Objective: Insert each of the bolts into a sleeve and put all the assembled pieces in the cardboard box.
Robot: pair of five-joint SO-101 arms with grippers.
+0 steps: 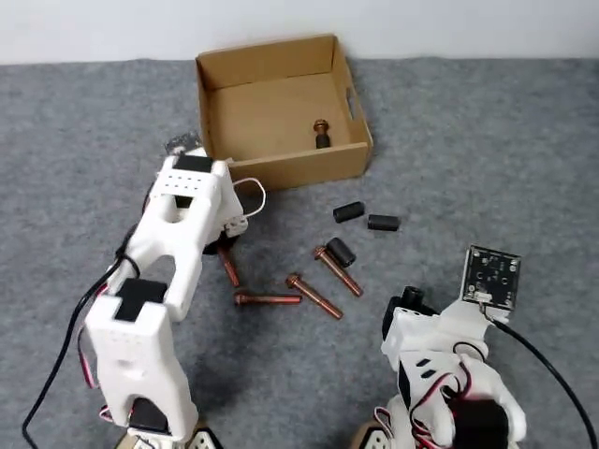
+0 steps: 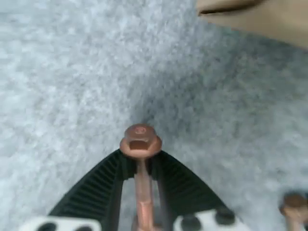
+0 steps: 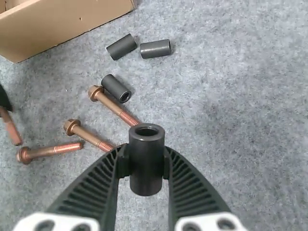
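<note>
- Left gripper (image 2: 140, 161) clenched on a bolt (image 2: 140, 142) — shaft running back between the jaws, head past them — by the cardboard box's (image 1: 281, 173) front-left corner.
- Right gripper (image 3: 146, 166) grasps a sleeve (image 3: 146, 156) — bore facing its wrist, near the table's (image 1: 524, 140) front edge.

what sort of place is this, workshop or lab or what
Most likely a robotics lab bench rather than a workshop: two white arms stand side by side on a grey carpet-like mat, with a cardboard box, copper-coloured bolts and black sleeves laid out before a plain white wall.
</note>
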